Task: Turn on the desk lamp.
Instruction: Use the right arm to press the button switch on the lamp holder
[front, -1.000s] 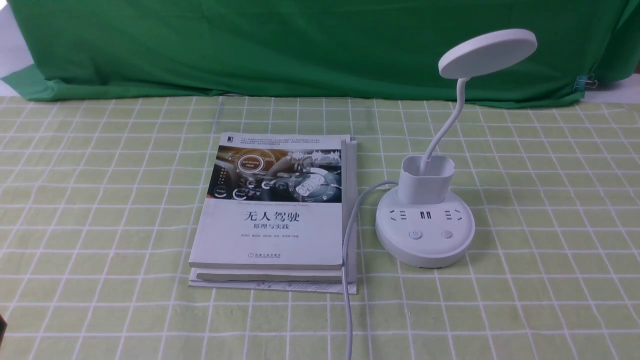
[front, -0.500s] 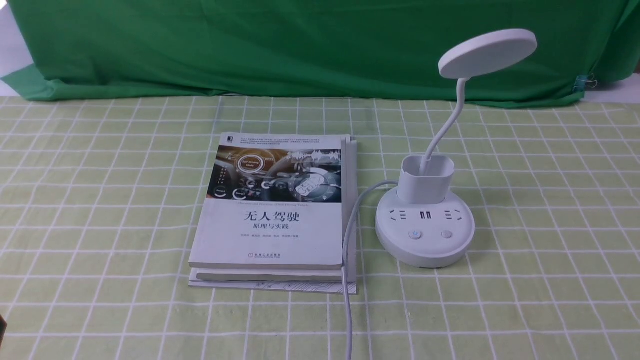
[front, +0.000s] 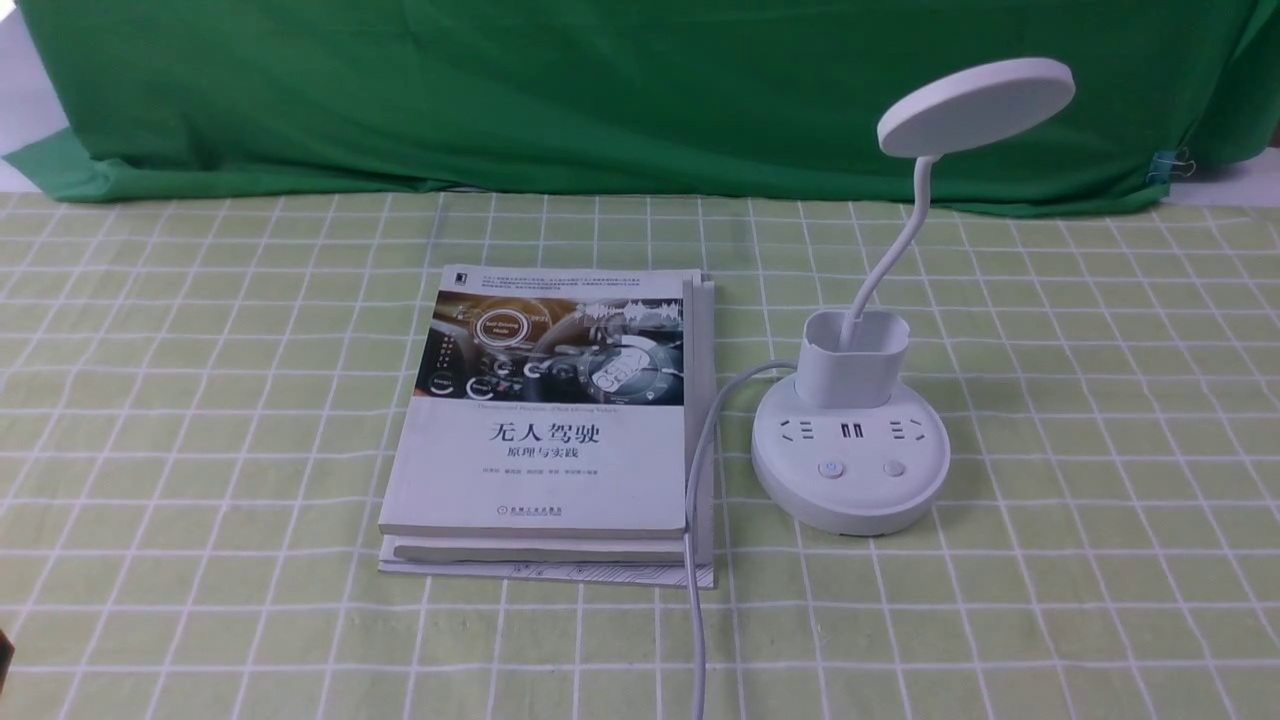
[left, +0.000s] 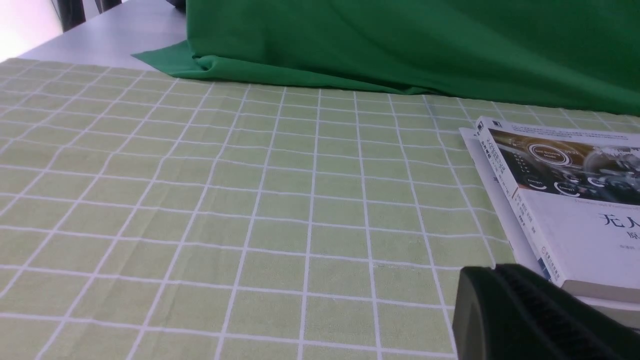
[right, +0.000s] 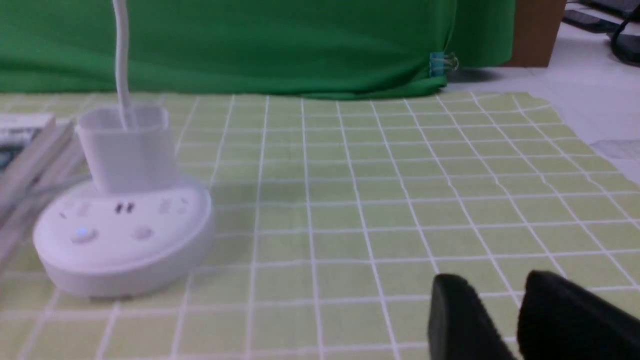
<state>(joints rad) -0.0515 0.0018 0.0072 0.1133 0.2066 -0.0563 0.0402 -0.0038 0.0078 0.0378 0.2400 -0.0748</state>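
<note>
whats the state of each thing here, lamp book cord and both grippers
desk lamp: upright, head unlit
left button: faint blue glow
book: closed, lying flat
cord: joined to desk lamp
left gripper: jaws closed, empty
right gripper: jaws slightly apart, empty

desk lamp (right: 125, 240) on checked cloth (right: 375, 200), right gripper (right: 492, 282) well apart, jaws slightly parted

On the book (front: 545, 470) cover, title 无人驾驶, subtitle 原理与实践; perhaps "Self-Driving" in the small ring above.
</note>
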